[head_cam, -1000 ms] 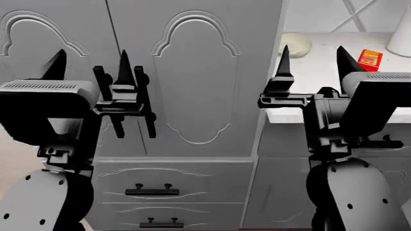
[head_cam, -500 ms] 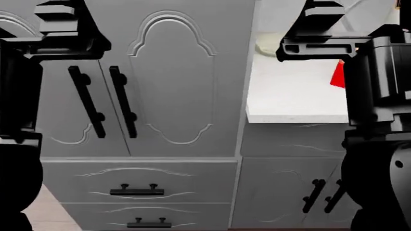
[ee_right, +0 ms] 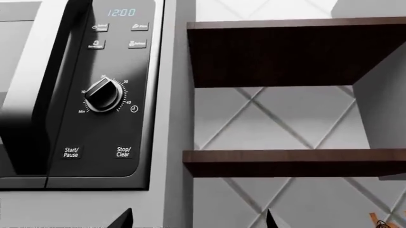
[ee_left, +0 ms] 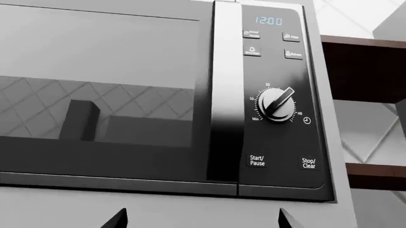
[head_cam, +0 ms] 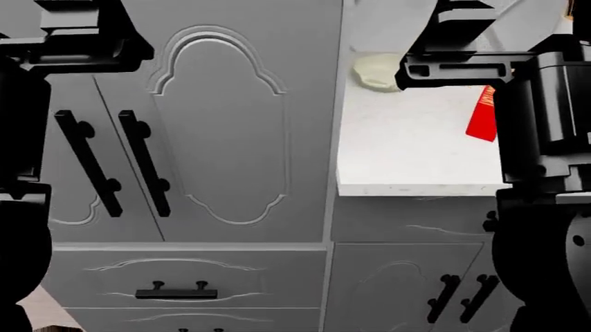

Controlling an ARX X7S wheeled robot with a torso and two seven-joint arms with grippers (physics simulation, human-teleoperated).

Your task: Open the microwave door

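A: Looking at the microwave (ee_left: 159, 95) thru the left wrist cam — it's filling most of the view, door (ee_left: 101, 95) sitting flush w/ the frame, so not opened yet. Vertical handle (ee_left: 225, 90) is running down btw the window and the control panel (ee_left: 279, 95).

B: Panel readable?

A: Yep. Clock's showing 12:00, dial (ee_left: 274, 104) mid-panel, Start/Pause and Stop/Clear under it. Right wrist cam is catching the same panel (ee_right: 111, 90) plus dark wood shelves (ee_right: 285, 52) beside the microwave, against a diamond-tile wall.

B: Claws?

A: Left claw (ee_left: 199, 219) — only two fingertips (ee_left: 117, 219) peeking in, set wide apart, so it's spread. Right claw (ee_right: 198, 218) same story, tips apart, nothing btw them. Both are hanging below the microwave, not touching it.

B: Head cam changing vs. half a sec ago?

A: Yes, the view's sliding. Tall cabinet (head_cam: 221, 124) panel and its pair of black handles (head_cam: 115, 162) are sitting further toward the left edge than before. More of the white table (head_cam: 416, 159) is showing, and the pale round thing (head_cam: 374, 72) on it is coming out from behind the right arm. Red item (head_cam: 482, 114) is also sitting lower in frame. Lower drawer pull (head_cam: 176, 290) shifted left too.

B: Microwave in head cam?

A: No, only in the wrist cams. Arms are mostly black blocks at both edges.
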